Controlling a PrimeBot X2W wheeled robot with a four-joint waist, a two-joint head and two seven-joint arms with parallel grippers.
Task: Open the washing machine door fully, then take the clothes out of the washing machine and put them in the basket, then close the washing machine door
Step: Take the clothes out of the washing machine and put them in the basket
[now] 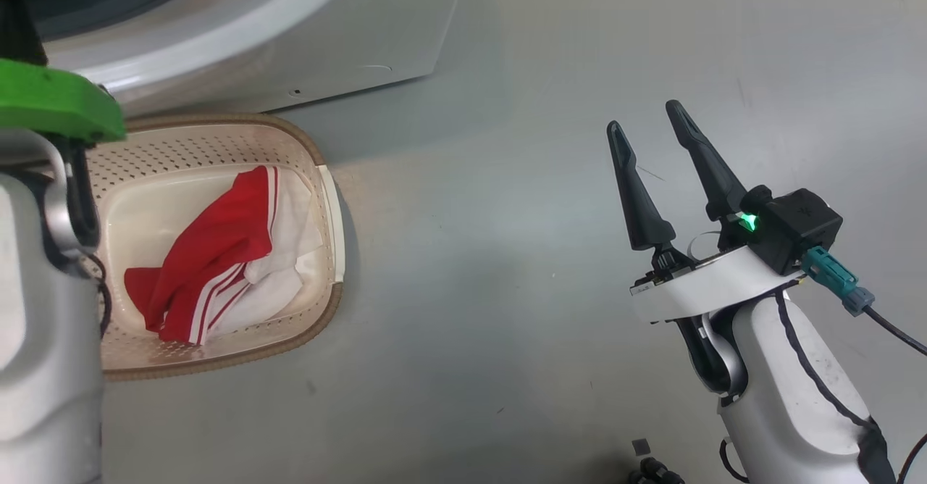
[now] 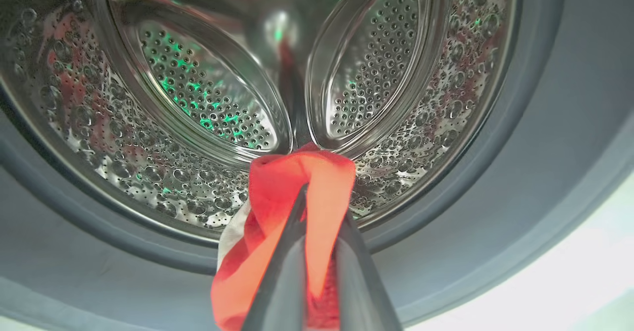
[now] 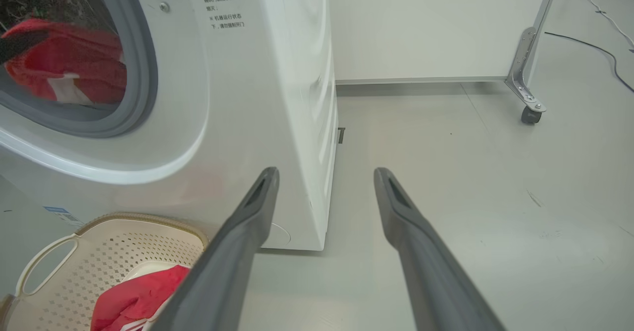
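Note:
My left gripper is shut on a red garment with a white patch, held at the mouth of the washing machine's steel drum, inside the grey seal. From the right wrist view that same red cloth shows in the washing machine opening. Another red and white piece of the clothes lies in the cream basket, which stands on the floor against the machine's front. My right gripper hangs open over bare floor to the right, nothing between its fingers. The washing machine door is out of view.
My pale left forearm with its green part covers the basket's left side. A white panel on a metal leg with a caster stands behind the machine to the right. A dark cable runs across the grey floor there.

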